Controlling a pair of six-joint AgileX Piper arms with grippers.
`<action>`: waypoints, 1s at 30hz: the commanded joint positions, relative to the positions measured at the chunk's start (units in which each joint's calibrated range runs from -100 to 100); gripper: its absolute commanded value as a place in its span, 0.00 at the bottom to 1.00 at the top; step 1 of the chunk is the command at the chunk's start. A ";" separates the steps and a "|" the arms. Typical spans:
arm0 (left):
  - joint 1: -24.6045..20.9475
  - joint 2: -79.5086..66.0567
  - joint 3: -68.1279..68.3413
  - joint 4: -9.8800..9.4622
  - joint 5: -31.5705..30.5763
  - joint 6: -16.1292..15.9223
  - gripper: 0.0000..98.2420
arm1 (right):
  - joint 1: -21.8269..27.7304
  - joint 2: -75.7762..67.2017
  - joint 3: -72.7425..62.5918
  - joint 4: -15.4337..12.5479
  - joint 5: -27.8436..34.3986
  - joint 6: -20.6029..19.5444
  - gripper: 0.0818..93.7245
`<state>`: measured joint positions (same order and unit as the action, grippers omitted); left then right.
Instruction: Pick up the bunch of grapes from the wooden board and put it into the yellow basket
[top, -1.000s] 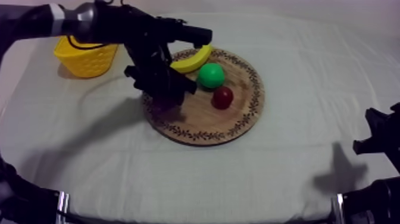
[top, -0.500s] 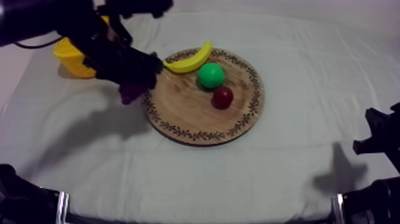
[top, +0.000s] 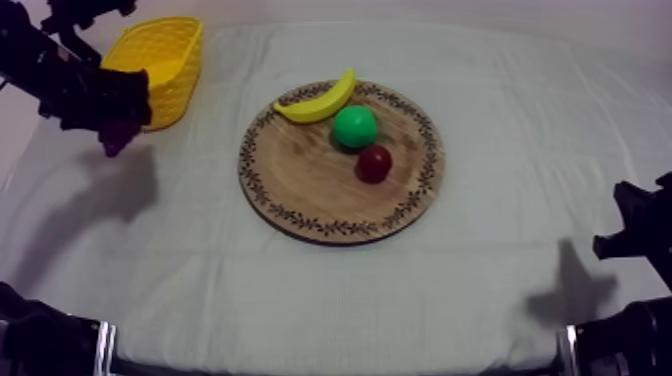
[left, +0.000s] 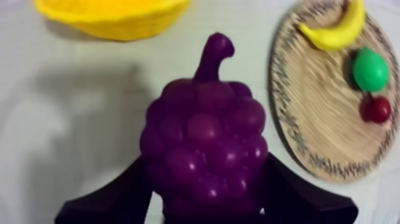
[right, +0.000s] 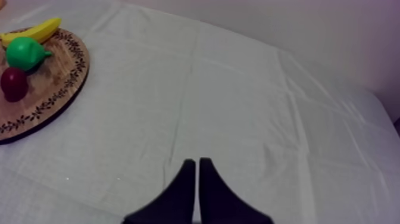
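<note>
My left gripper (top: 113, 130) hangs above the cloth just left of the yellow basket (top: 165, 65), shut on the purple bunch of grapes (top: 117, 135). In the left wrist view the grapes (left: 205, 146) sit stem-up between my black fingers (left: 113, 199), with the basket (left: 113, 16) beyond them and the wooden board (left: 312, 113) to one side. The round wooden board (top: 300, 185) lies mid-table. My right gripper (top: 640, 225) rests at the right edge of the table; its fingers (right: 196, 184) lie together as a narrow wedge.
On the board lie a banana (top: 318, 100), a green pear (top: 354, 127) and a small red fruit (top: 374, 163). The right wrist view shows the same three: banana (right: 33, 31), pear (right: 24, 52), red fruit (right: 13, 83).
My left arm has lifted the grapes off the board's left side and carried them leftward, past the board's rim, to a spot beside the basket. The right arm has not moved.
</note>
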<state>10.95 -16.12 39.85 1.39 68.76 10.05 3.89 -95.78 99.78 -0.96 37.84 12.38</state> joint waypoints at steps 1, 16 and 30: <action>-3.01 0.73 -1.62 0.01 0.06 -0.78 0.56 | 0.01 0.02 -0.01 -0.04 -0.02 0.00 0.00; -6.66 15.94 -26.29 0.09 1.76 -4.15 0.57 | 0.01 0.02 -0.01 -0.04 -0.02 0.00 0.00; -8.53 36.42 -46.01 0.58 2.01 -6.59 0.58 | 0.01 0.02 -0.01 -0.04 -0.02 0.00 0.00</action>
<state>2.52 17.38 -4.21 1.93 70.76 3.56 3.89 -95.78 99.78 -1.01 37.84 12.38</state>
